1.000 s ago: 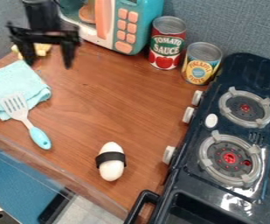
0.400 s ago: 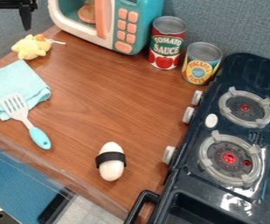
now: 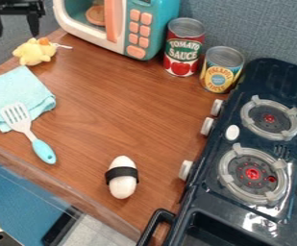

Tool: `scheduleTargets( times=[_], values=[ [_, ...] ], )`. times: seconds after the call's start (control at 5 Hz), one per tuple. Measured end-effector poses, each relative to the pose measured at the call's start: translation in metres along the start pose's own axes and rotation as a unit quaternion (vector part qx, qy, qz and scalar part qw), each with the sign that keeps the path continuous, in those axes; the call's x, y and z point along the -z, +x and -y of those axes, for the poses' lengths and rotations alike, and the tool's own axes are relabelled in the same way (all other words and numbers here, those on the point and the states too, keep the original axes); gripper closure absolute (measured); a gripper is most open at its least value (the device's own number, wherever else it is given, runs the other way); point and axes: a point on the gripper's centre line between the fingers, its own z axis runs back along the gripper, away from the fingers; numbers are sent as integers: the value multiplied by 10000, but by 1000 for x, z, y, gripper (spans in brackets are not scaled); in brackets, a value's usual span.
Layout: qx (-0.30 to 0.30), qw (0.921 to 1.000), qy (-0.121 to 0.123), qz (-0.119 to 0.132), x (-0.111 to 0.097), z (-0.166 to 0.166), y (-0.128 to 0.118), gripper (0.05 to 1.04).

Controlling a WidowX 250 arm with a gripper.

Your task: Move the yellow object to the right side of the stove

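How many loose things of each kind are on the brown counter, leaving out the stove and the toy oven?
Cans: 2 (red-labelled can, yellow-labelled can)
Yellow toy: 1
Cloth: 1
Spatula: 1
White egg-shaped thing with a black band: 1
Total: 6

Fingers apart, the gripper (image 3: 16, 34) hung at upper left. The yellow toy (image 3: 32, 52) lay behind the blue cloth (image 3: 12, 89), which partly bore the spatula (image 3: 41, 149); the banded egg (image 3: 122, 186) lay left of the stove (image 3: 205, 197), two cans (image 3: 183, 50) farther back.
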Motion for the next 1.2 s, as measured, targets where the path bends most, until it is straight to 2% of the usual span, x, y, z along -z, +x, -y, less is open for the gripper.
scheduleTargets(
  times=[0.2,0.4,0.6,0.8,1.0,1.2],
  values=[
    [65,9999,-7,-130,24,1,1,83],
    [55,9996,-35,-284,42,3,0,133],
    [-68,9989,-283,-378,49,11,1,416],
    [-173,9980,-420,-432,52,15,-4,666],
    [-364,9967,-565,-454,44,23,-19,782],
    [-412,9961,-750,-223,3,46,-26,827]
  ],
)
